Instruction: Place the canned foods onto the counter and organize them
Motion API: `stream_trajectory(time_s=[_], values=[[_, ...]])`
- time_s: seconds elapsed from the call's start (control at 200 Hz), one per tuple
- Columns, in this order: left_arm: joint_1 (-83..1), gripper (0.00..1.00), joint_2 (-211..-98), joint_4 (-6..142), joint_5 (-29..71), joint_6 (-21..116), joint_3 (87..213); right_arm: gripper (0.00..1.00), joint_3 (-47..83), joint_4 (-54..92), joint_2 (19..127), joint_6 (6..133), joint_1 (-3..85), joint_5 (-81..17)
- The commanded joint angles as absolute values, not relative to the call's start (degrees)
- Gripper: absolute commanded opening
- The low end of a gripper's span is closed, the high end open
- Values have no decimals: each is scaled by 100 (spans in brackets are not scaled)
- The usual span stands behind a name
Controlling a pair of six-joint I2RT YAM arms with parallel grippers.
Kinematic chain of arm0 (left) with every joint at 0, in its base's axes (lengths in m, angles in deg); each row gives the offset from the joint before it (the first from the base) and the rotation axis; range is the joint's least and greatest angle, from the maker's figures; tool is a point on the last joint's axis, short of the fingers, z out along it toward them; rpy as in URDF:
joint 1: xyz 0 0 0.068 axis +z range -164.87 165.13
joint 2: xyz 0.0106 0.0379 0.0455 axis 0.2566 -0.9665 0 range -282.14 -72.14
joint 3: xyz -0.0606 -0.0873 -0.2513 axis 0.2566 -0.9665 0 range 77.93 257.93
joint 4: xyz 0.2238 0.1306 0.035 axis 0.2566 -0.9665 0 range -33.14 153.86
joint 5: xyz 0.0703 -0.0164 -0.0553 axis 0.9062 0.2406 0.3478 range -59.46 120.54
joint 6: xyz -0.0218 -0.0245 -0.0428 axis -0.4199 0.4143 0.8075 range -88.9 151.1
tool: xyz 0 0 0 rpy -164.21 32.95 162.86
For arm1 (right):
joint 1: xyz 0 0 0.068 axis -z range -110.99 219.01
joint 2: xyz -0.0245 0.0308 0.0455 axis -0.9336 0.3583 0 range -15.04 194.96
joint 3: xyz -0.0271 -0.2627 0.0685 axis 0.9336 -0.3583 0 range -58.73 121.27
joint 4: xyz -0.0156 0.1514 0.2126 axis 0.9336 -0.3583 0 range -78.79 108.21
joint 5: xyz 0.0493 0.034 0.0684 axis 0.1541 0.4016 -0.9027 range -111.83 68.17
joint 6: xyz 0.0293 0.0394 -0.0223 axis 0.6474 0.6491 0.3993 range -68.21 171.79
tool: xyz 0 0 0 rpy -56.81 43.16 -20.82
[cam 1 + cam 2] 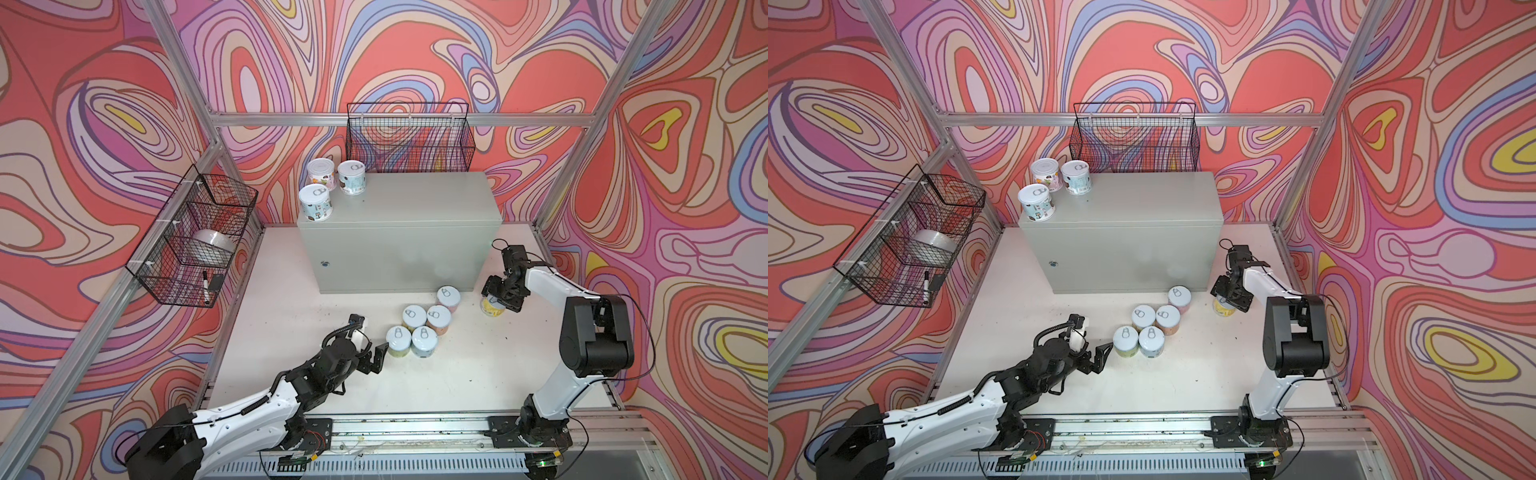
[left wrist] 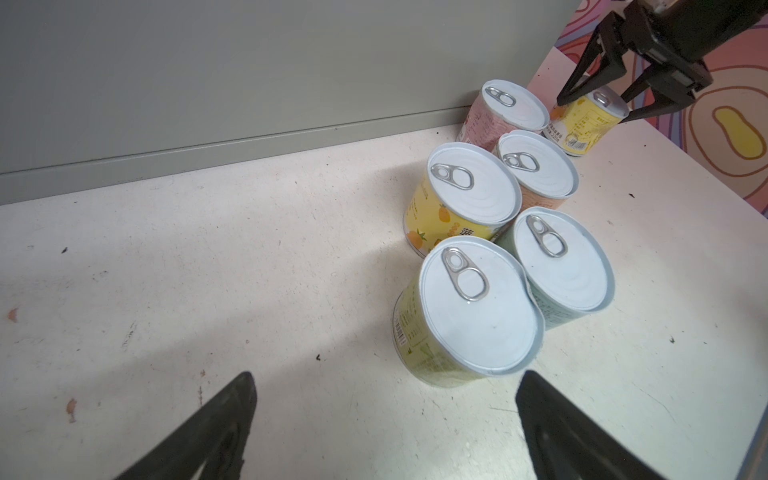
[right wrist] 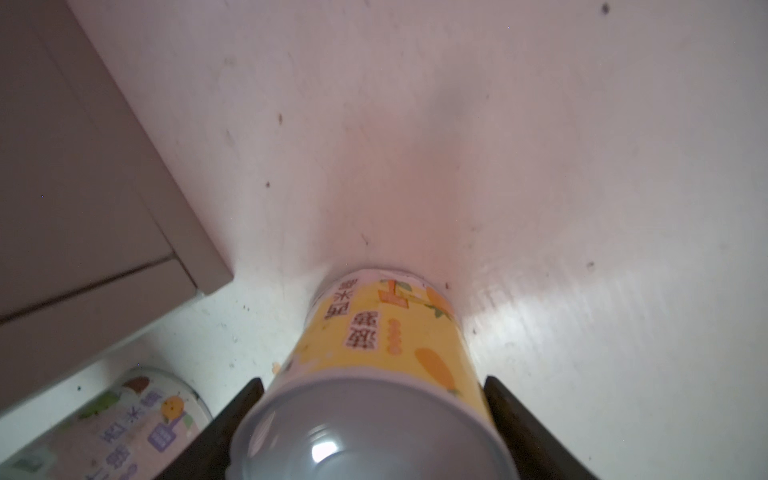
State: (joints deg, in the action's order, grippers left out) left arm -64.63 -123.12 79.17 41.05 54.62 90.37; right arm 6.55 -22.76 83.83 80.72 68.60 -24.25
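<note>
Three canned foods stand upright on the counter (image 1: 415, 199), grouped at its left end: a pink-labelled can (image 1: 321, 173) at the rear left corner, a blue-labelled can (image 1: 351, 176) just beside it, and a second blue can (image 1: 316, 202) at the front left corner. The rest of the top is free.

Lower down, the left gripper (image 1: 376, 358) hangs low over the table (image 1: 291, 332) with its jaws spread wide and nothing between them. It faces the green can (image 1: 398, 341) at the near left of a cluster of five cans (image 1: 424, 338). These stand upright and touching, in front of the counter's right half.

Further right, off the counter's front right corner, the right gripper (image 1: 496, 300) comes down over the yellow can (image 3: 386, 328). Its fingers (image 3: 245, 399) press against opposite sides of the can, which is tilted in their grip.

These cans look rigid and, if full, fairly heavy for their size, with a smooth label that could slip. The curved side wall, gripped across the full width at about mid-height, seems the safest hold. The pull-tab lid offers nothing to grip.
</note>
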Motion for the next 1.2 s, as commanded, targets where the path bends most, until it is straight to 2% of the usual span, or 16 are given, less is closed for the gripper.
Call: stream_trajectory(time_s=[0.0, 0.23, 0.511, 0.796, 1.062, 1.197], values=[[-6426, 100, -12307, 7990, 4161, 5376, 9040, 63, 338, -2806, 8042, 8065, 6541, -2627], [-6426, 100, -12349, 8138, 4127, 5443, 8966, 64, -59, -3084, 7539, 8330, 5707, -2266], [-6426, 100, -12367, 8109, 3998, 5468, 8991, 63, -333, -2729, 7523, 8568, 5072, -2165], [-6431, 100, -12688, 8825, 3825, 5428, 8699, 79, -532, -2540, 7004, 8812, 4880, -2211], [-6660, 100, -13809, 10550, 4044, 5395, 8394, 85, -218, -2959, 6469, 8725, 4879, -2060], [-6722, 100, -14328, 10973, 4030, 5330, 8523, 85, -102, -3015, 6598, 8609, 4880, -2004]])
